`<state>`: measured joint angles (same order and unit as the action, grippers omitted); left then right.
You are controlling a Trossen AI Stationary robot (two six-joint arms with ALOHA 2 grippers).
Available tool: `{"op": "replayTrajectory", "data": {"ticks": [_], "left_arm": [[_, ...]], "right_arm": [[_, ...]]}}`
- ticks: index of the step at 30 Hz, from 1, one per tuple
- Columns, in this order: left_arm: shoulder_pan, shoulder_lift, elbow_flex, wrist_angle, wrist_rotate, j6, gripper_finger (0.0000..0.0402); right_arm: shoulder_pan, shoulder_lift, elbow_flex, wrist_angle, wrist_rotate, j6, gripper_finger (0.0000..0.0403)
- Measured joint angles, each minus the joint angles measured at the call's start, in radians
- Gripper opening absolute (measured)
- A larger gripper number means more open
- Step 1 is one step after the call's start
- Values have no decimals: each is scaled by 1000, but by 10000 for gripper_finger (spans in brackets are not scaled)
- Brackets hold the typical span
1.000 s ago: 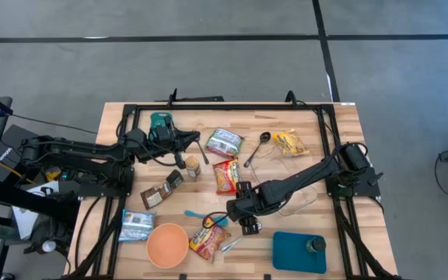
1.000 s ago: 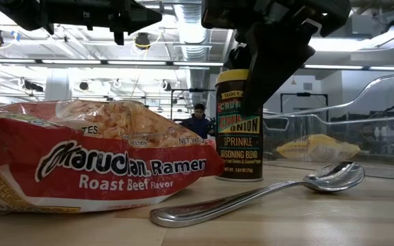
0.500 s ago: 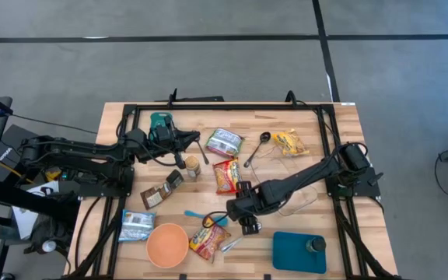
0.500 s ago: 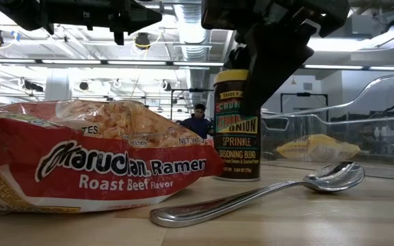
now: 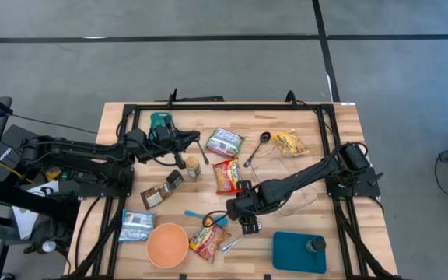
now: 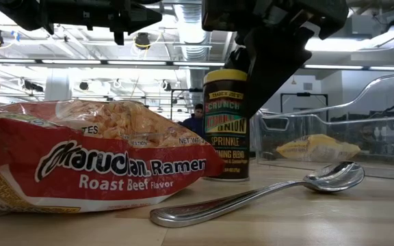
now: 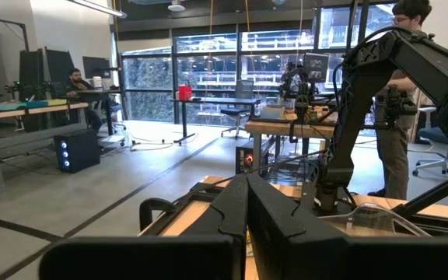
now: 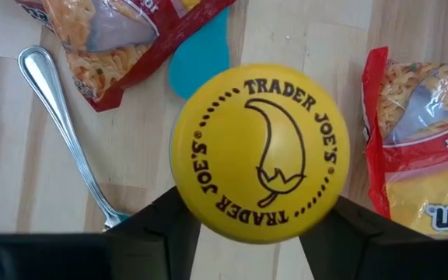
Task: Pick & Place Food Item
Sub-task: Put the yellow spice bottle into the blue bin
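Observation:
A seasoning jar (image 6: pixel 227 126) with a yellow lid (image 8: pixel 259 152) and a dark label stands upright near the table's middle front, next to a red ramen pack (image 6: pixel 87 154) and a metal spoon (image 6: pixel 252 195). My right gripper (image 8: pixel 255 216) reaches down over the jar (image 5: pixel 249 225) and is part open around it. My left gripper (image 7: pixel 247 214) is shut on nothing, held in the air over the table's far left part (image 5: pixel 197 148). My right gripper pinches the jar between its two fingers at the yellow lid's rim (image 8: pixel 187 194), one finger (image 8: pixel 166 229) on each side. The fingers come steeply from above, slanting from the table's right. The jar stays upright, its base (image 6: pixel 226 176) at table level.
Around the jar lie a second ramen pack (image 5: pixel 225 176), a blue spatula (image 5: pixel 197 215), an orange bowl (image 5: pixel 166 244), a teal board (image 5: pixel 294 253) with a small jar, and a clear container (image 5: pixel 298 198). More packets and a bottle lie farther back.
My right gripper has closed its fingers onto the jar's lid. The jar has shifted a little toward the table's left and stays upright.

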<state>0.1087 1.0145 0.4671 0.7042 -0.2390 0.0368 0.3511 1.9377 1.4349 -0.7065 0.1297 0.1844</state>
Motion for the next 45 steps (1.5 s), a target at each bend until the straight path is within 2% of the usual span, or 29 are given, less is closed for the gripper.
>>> {"op": "replayTrajectory", "data": {"ticks": [24,36,45], "left_arm": [[0,0,0,0,0,0,0],[0,0,0,0,0,0,0],[0,0,0,0,0,0,0]], "right_arm": [[-1,0,0,-15,1,24,190],[-2,-3,2,-11,2,30,258],[-16,-3,2,9,6,29,266]]}}
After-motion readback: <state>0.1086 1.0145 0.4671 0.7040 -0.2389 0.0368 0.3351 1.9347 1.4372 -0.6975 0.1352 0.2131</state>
